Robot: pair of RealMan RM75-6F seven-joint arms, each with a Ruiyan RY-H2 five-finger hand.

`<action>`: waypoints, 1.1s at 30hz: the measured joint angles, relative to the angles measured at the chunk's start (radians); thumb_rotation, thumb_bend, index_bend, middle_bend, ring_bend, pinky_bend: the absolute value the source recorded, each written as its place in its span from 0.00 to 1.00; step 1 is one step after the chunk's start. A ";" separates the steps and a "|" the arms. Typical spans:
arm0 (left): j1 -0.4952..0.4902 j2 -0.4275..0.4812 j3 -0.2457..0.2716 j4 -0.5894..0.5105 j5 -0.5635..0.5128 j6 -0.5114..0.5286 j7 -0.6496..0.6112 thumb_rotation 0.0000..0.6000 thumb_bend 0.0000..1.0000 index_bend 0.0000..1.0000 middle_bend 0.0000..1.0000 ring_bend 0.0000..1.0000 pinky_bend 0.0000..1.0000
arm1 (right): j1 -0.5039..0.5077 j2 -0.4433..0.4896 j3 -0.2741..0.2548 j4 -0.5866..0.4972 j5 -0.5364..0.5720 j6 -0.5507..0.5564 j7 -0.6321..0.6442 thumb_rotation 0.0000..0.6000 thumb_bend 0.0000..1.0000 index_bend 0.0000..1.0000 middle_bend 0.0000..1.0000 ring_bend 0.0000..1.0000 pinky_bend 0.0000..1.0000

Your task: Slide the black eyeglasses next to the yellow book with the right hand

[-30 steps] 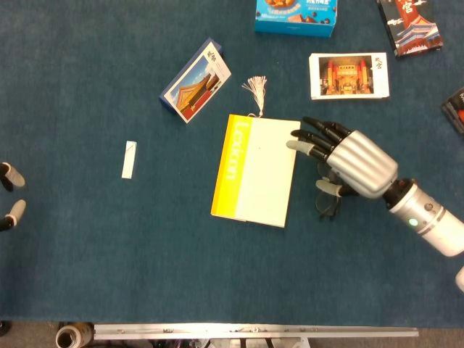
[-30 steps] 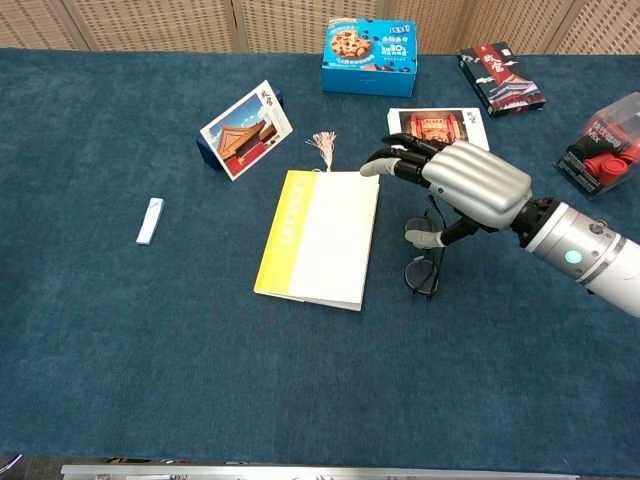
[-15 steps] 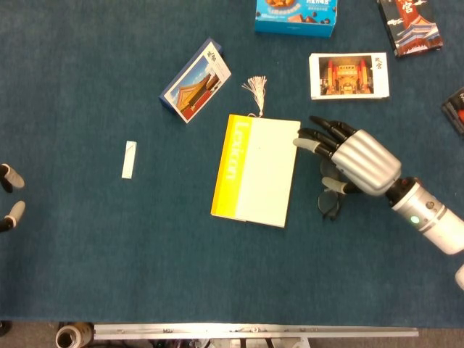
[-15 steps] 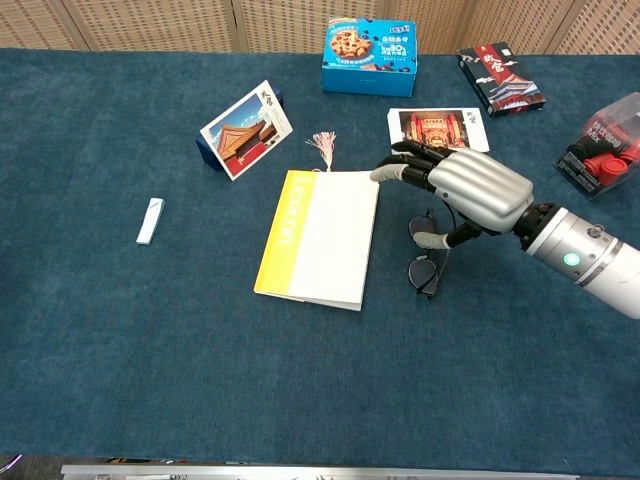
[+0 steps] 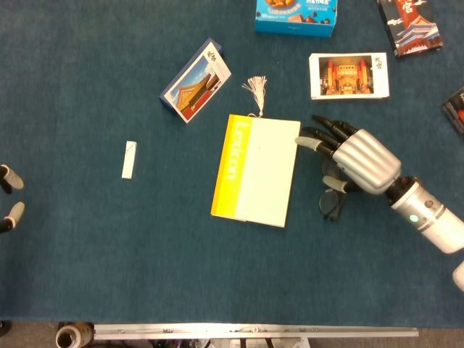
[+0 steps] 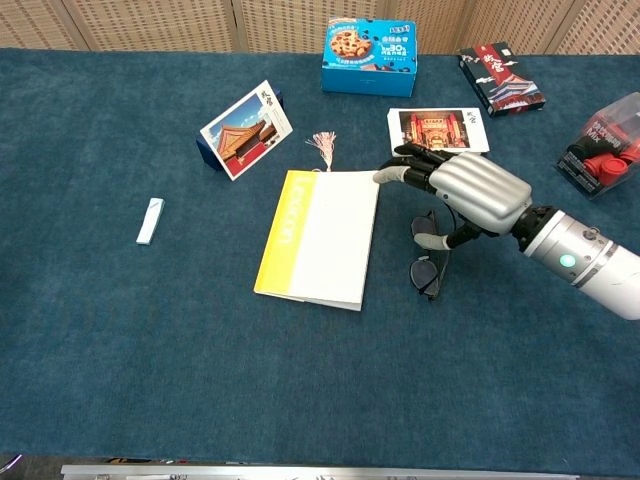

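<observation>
I see the black eyeglasses lying flat on the blue table, thin dark frame, lenses clear, partly hidden under my right hand. The hand hangs palm-down over them, fingers apart and stretched out, holding nothing; whether the thumb touches the frame I cannot tell. The yellow book lies just past its fingertips, glasses close beside the book's edge. Left hand: only fingertips show, state unclear.
</observation>
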 measured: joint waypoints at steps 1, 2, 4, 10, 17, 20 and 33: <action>0.000 0.000 0.000 0.000 0.000 0.000 0.000 1.00 0.28 0.46 0.52 0.46 0.56 | 0.000 -0.001 0.001 0.000 0.000 0.003 0.001 1.00 0.20 0.19 0.18 0.05 0.21; 0.000 -0.001 0.000 0.001 0.000 -0.001 0.000 1.00 0.28 0.46 0.52 0.46 0.56 | 0.000 -0.002 0.003 0.000 0.001 0.006 0.002 1.00 0.20 0.19 0.18 0.05 0.21; 0.001 -0.001 0.000 0.001 0.001 0.000 -0.001 1.00 0.28 0.46 0.52 0.46 0.56 | 0.001 -0.003 0.005 -0.002 0.002 0.010 0.001 1.00 0.20 0.19 0.18 0.05 0.21; 0.001 -0.001 0.000 0.002 0.001 0.002 -0.002 1.00 0.28 0.46 0.52 0.46 0.56 | 0.002 -0.004 0.013 -0.006 0.002 0.029 -0.001 1.00 0.20 0.19 0.18 0.05 0.21; 0.001 -0.002 0.000 0.002 0.004 0.001 -0.002 1.00 0.28 0.46 0.52 0.46 0.56 | 0.004 -0.002 0.015 0.008 -0.009 0.061 0.006 1.00 0.22 0.19 0.18 0.05 0.21; -0.001 -0.003 -0.001 0.001 0.004 0.000 0.000 1.00 0.28 0.46 0.52 0.46 0.56 | 0.007 -0.002 0.015 0.020 -0.015 0.076 0.016 1.00 0.22 0.19 0.18 0.05 0.21; -0.001 -0.002 -0.001 -0.003 0.006 0.001 0.002 1.00 0.28 0.46 0.52 0.46 0.56 | 0.008 -0.008 0.015 0.055 -0.018 0.094 0.023 1.00 0.23 0.19 0.18 0.05 0.21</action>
